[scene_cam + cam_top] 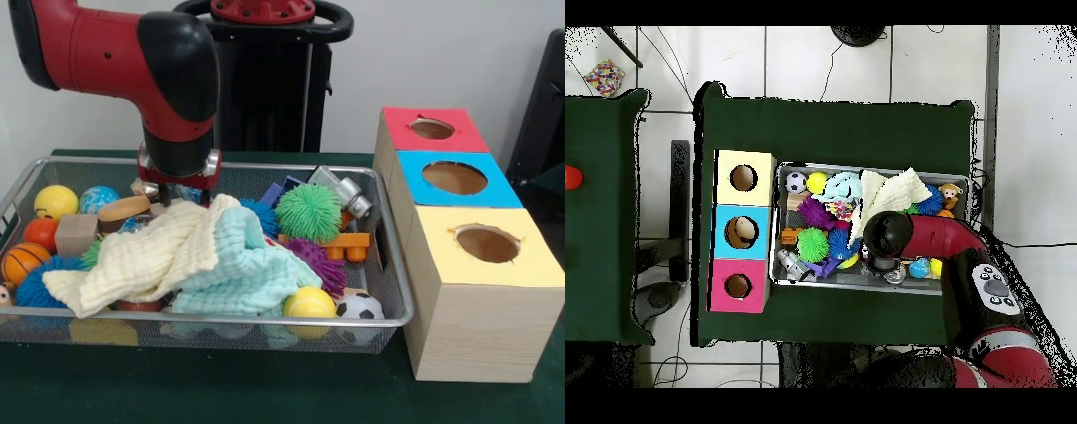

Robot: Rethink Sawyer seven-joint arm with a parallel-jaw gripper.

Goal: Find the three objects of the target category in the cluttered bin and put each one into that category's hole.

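the search step is in hand: the gripper (179,190) dips into the bin (388,265) behind the cloth (190,256); it is open and empty. a plush toy (948,193) sits at the bin's end farthest from the red-topped box's hole (432,129); next comes reaching it.

You are looking at one wire basket (393,265) and three wooden boxes, topped red (433,130), blue (455,178) and yellow (487,245), each showing one hole. Two cloths are lying inside: one cream (146,261), one mint (238,269). One soccer ball (359,307) is showing.
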